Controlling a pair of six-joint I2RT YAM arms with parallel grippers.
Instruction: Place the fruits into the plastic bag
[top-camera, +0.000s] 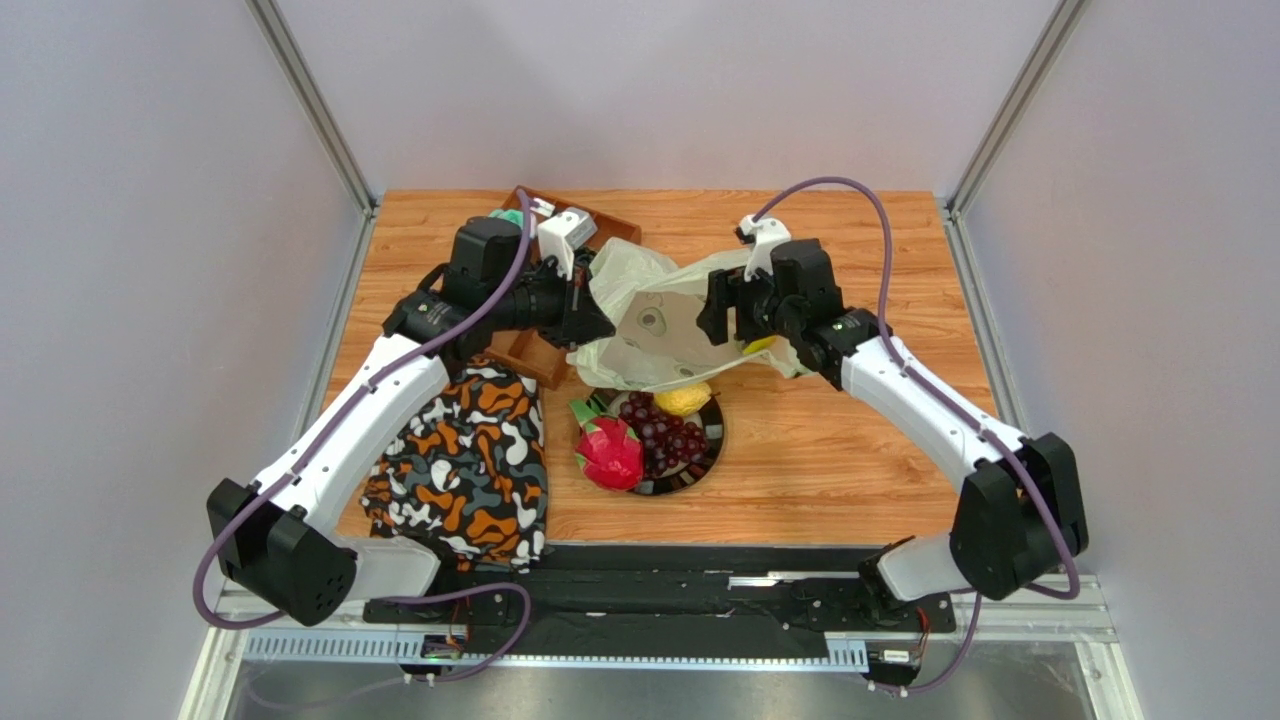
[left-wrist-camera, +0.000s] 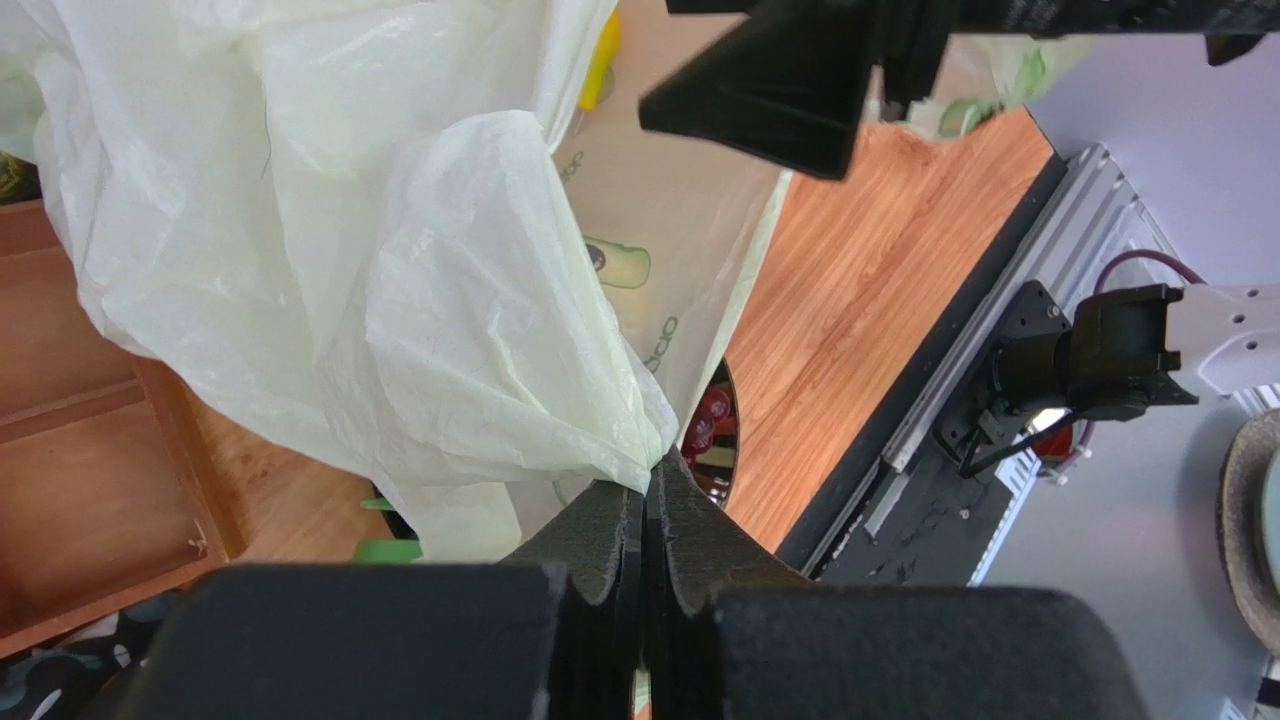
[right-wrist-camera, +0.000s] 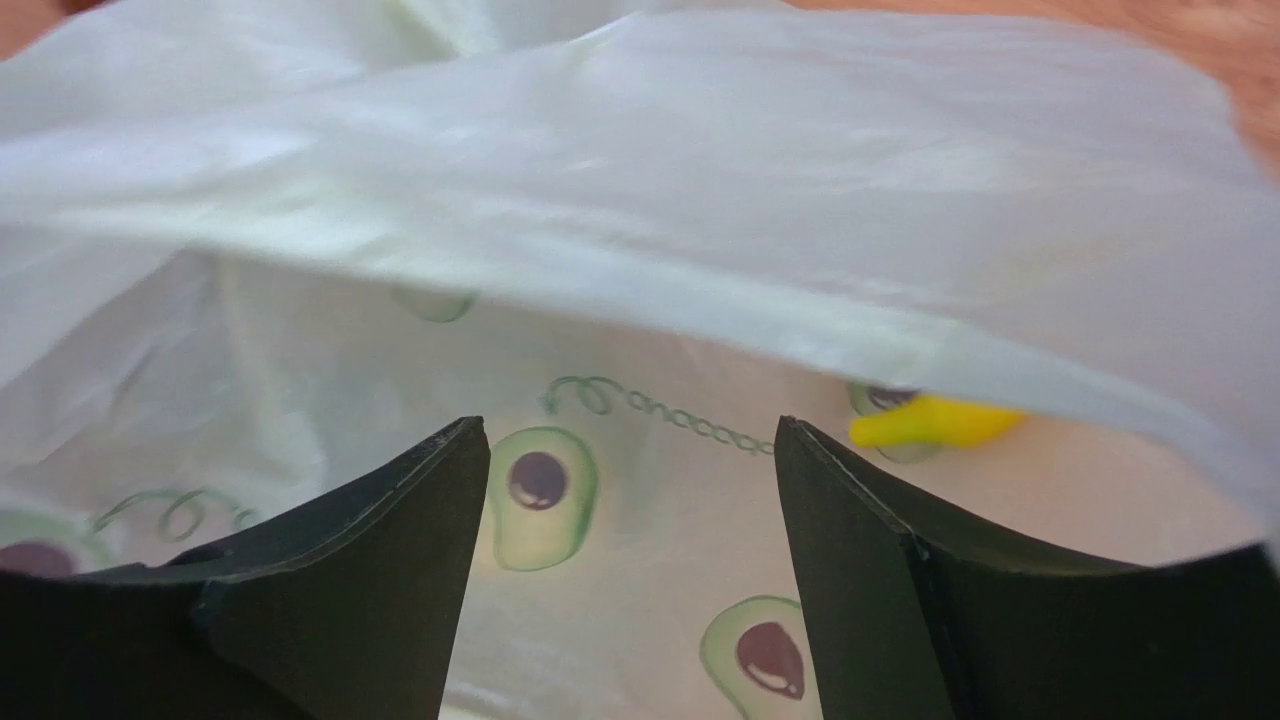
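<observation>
Translucent plastic bag (top-camera: 661, 323) mid-table, pinched at its 9 o'clock rim by closed left gripper (left-wrist-camera: 649, 477); right gripper (right-wrist-camera: 624, 450), jaws apart at bag mouth, fruits (top-camera: 661, 435) close at its 7 o'clock.

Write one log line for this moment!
left tool: shut on pale yellow-green plastic bag | right tool: open at bag mouth | dark bowl: pink-red dragon fruit, purple grapes

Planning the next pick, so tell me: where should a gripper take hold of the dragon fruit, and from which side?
Probably across the middle of the dragon fruit, on its rounded pink-red body, coming straight down from above. It lies low in the dark dish with the grape bunch close beside it, so a sideways approach looks blocked.
</observation>
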